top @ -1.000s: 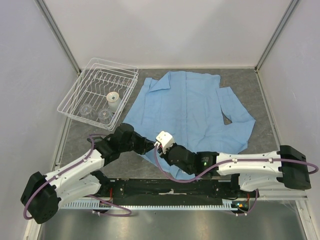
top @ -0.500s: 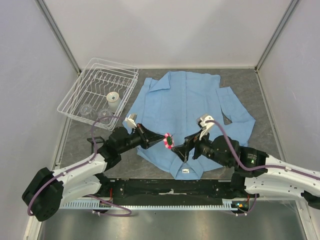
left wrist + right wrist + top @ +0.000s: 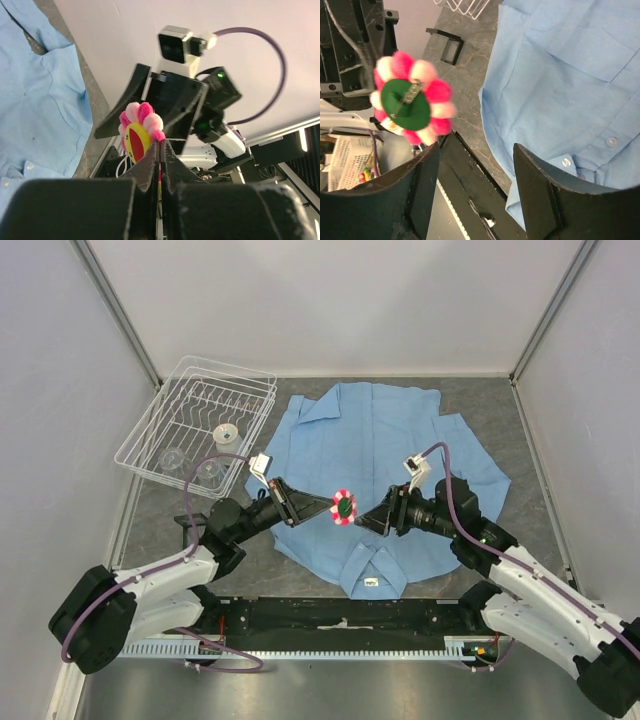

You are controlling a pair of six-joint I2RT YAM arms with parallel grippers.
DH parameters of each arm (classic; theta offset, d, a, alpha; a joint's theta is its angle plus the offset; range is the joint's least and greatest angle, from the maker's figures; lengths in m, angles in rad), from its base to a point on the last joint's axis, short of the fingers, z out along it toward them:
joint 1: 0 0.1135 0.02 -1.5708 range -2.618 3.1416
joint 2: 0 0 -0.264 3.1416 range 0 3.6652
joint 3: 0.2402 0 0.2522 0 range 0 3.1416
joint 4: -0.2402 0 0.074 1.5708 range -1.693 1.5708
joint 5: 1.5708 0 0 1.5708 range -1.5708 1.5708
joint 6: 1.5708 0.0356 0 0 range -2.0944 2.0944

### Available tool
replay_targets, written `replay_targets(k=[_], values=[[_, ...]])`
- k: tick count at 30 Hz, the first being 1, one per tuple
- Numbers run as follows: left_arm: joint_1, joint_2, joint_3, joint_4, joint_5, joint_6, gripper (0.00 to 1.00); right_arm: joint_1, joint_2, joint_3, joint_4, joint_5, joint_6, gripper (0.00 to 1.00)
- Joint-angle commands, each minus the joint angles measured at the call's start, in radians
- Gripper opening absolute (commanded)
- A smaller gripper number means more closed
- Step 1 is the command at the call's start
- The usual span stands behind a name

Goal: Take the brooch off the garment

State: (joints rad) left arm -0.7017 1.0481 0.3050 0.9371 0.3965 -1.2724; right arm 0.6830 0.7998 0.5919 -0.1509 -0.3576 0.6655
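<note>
Top external view: my left gripper (image 3: 329,506) is pinched shut on the brooch (image 3: 344,507), holding it up off the garment (image 3: 380,440), over the upper front of the shirt. The shirt lies spread flat on the table (image 3: 160,515), with a wire dish rack (image 3: 158,422) beside its left sleeve. My right gripper (image 3: 366,522) faces the brooch from the other side, jaws spread wide and not touching it. My right wrist camera sees its green back and metal pin. My left wrist camera sees pink petals and the yellow centre just above my closed fingertips.
</note>
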Motion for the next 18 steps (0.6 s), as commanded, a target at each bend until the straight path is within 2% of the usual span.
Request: replay_targets(k=[1, 3, 5, 10, 14, 18], values=[[0.010, 0.006, -0.026, 0.164, -0.010, 0.058, 0.02, -0.103, -0.022, -0.138, 0.405, -0.323, 0.147, 0.67], [0.011, 0.013, -0.041, 0.201, -0.008, 0.041, 0.02, -0.115, -0.031, -0.182, 0.514, -0.349, 0.184, 0.69], [0.013, 0.029, -0.046, 0.249, 0.002, 0.031, 0.02, -0.119, -0.033, -0.211, 0.553, -0.356, 0.215, 0.73], [0.014, 0.055, -0.070, 0.337, 0.025, -0.008, 0.02, -0.128, -0.048, -0.259, 0.705, -0.336, 0.302, 0.72], [0.015, 0.056, -0.101, 0.377, 0.018, -0.028, 0.02, -0.142, -0.051, -0.299, 0.761, -0.294, 0.370, 0.65], [0.015, 0.059, -0.115, 0.427, 0.007, -0.061, 0.02, -0.143, 0.015, -0.339, 0.953, -0.281, 0.477, 0.53]])
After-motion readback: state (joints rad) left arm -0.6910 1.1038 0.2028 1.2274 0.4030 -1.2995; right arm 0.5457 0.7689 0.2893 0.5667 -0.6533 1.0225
